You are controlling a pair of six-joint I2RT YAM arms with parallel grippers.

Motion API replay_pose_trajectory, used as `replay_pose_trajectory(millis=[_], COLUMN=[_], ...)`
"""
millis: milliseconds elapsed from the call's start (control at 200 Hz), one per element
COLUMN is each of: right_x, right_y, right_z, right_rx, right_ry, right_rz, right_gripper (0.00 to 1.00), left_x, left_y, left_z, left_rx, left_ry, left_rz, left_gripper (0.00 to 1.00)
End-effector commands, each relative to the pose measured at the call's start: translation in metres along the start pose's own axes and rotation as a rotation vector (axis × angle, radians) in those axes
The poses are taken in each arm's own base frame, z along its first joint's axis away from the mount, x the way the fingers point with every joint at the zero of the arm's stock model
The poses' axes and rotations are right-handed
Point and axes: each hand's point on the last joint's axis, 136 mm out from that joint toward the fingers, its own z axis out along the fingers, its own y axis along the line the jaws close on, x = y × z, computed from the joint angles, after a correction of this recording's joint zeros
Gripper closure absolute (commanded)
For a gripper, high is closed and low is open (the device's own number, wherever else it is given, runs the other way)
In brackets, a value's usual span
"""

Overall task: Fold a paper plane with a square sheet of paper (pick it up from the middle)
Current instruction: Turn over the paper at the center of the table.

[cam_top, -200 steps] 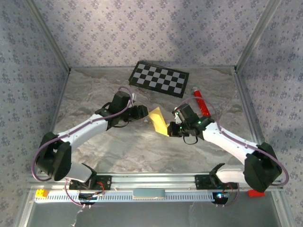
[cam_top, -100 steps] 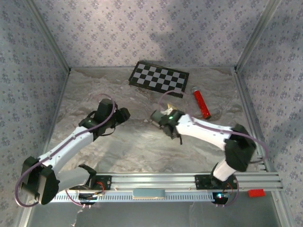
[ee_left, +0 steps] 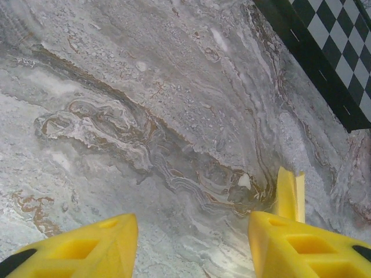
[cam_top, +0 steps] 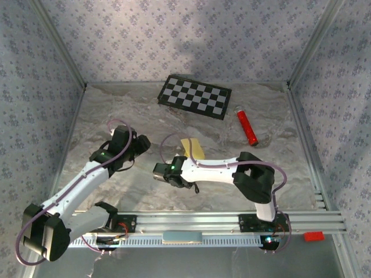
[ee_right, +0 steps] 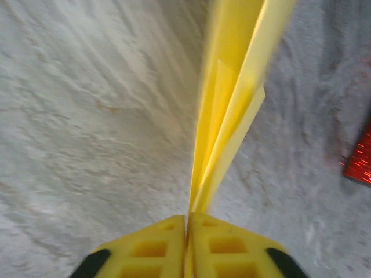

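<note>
Surface [ee_left: 116, 87]: grey veined marble look, mostly matt, faint sheen.
Paper [ee_right: 232, 87]: thin, pale yellow, smooth, matt, sharp creases.
Left hand [ee_left: 191, 217], right hand [ee_right: 186, 219]: yellow plastic, matt, moulded recesses, black patches at base.
Left arm [cam_top: 72, 185], right arm [cam_top: 211, 168]: smooth white shells, slight gloss, black joints.
Checkerboard [cam_top: 194, 96]: flat, smooth, matt print.
Tube [cam_top: 246, 127]: red, glossy.
Rail [cam_top: 185, 220]: brushed metal.
Walls [cam_top: 174, 40]: matt, floral pattern.
</note>
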Motion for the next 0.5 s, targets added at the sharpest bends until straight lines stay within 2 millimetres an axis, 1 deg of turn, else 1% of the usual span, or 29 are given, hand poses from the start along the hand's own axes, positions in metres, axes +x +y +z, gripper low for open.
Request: replay_pose_trajectory(millis=[0,105,160,170,175,205,265,280,365,420,455,495], right_x=[-0.014,-0.021,-0.024,-0.027,-0.023,-0.022,-0.025,-0.025,-0.032,-0.034,-0.034,-0.034], right_y=[0.010,0.005,-0.001,-0.002,-0.001,-0.003,-0.010,-0.008,-0.019,-0.025,-0.029,-0.031], right_z=[-0.014,-0.021,-0.022,-0.024,-0.021,-0.017,-0.011,-0.011,-0.002,0.007,0.015,0.023], right_rx=[-0.206,-0.364,-0.459,-0.483,-0.490,-0.554,-0.694,-0.745,-0.933,-1.007,-1.029,-1.044], right_ry=[-0.045,-0.084,-0.106,-0.116,-0.105,-0.111,-0.135,-0.139,-0.168,-0.170,-0.158,-0.144], right_rz=[0.112,0.228,0.313,0.332,0.331,0.384,0.486,0.498,0.651,0.705,0.736,0.760], right_gripper=[0.77,0.70,0.68,0.68,0.68,0.68,0.71,0.72,0.81,0.82,0.87,0.90], left_x=[0.001,0.002,0.003,0.003,0.004,0.005,0.008,0.009,0.015,0.019,0.021,0.023], left_y=[0.000,-0.004,-0.007,-0.008,-0.008,-0.010,-0.016,-0.017,-0.025,-0.030,-0.033,-0.037], left_z=[0.000,0.001,0.002,0.002,0.002,0.003,0.006,0.007,0.012,0.016,0.017,0.019], left_rx=[0.009,0.023,0.036,0.041,0.042,0.054,0.083,0.089,0.124,0.149,0.162,0.173], left_ry=[0.010,0.020,0.028,0.031,0.033,0.039,0.061,0.066,0.101,0.127,0.142,0.157], left_rz=[-0.009,-0.003,-0.003,-0.001,-0.001,0.000,0.006,0.008,0.011,0.016,0.019,0.024], left_gripper=[0.47,0.47,0.47,0.47,0.47,0.47,0.48,0.48,0.50,0.51,0.51,0.53])
